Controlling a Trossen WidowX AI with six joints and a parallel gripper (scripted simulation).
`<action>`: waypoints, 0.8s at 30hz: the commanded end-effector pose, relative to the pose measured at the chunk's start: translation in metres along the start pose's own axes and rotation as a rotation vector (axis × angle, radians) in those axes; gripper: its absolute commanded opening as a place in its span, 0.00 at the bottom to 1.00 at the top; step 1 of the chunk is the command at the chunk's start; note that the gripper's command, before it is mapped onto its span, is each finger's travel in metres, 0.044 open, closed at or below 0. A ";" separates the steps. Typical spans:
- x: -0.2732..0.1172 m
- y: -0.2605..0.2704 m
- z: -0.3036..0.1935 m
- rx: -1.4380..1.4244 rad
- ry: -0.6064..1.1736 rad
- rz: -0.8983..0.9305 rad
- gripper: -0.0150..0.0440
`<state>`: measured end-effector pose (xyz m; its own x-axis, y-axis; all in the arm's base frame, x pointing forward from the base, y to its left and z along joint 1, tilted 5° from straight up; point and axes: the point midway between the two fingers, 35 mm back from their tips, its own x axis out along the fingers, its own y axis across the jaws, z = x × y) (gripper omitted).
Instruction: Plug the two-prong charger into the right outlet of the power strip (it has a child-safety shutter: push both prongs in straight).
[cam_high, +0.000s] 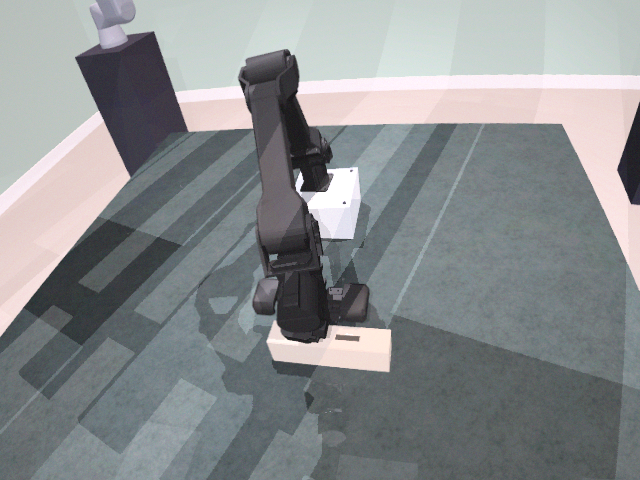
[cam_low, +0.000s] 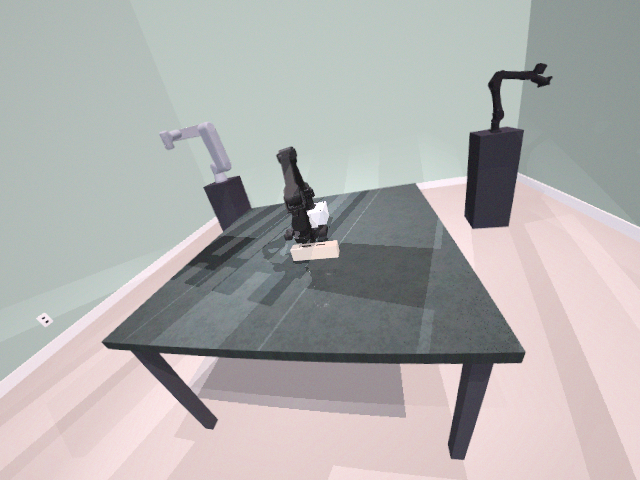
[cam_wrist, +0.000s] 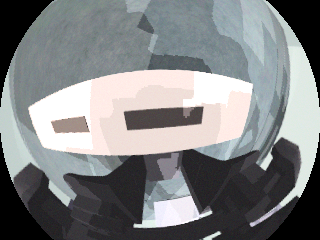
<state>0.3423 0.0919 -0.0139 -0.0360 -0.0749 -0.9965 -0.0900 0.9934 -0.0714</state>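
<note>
The cream power strip (cam_high: 374, 351) (cam_low: 315, 253) (cam_wrist: 107, 140) lies on the table with two dark slots in its top. In the wrist view the larger slot (cam_wrist: 162, 118) is near the middle and uncovered, and the smaller slot (cam_wrist: 70, 124) is at the left. My gripper (cam_wrist: 160, 146) points down at the strip and is shut on the charger (cam_wrist: 164, 164), a small dark grey piece at the strip's lower edge in that view. The gripper body (cam_high: 305, 310) hides the charger and one slot in the top view. The prongs are not visible. I cannot tell whether the charger touches the strip.
A white box (cam_high: 338, 222) (cam_low: 317, 214) stands under the arm's base, behind the strip. The dark table (cam_high: 516, 258) (cam_low: 377, 320) carries patchy shadows. Two other arms stand on dark pedestals (cam_low: 493, 180) (cam_low: 227, 198) beyond the table.
</note>
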 end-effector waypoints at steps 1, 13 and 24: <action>0.000 0.000 0.001 0.000 -0.003 0.000 0.48; 0.000 0.000 0.001 0.000 -0.003 0.000 1.00; 0.000 0.000 -0.001 0.001 -0.010 0.000 1.00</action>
<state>0.3426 0.0923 -0.0129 -0.0266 -0.0721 -0.9970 -0.0901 0.9935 -0.0695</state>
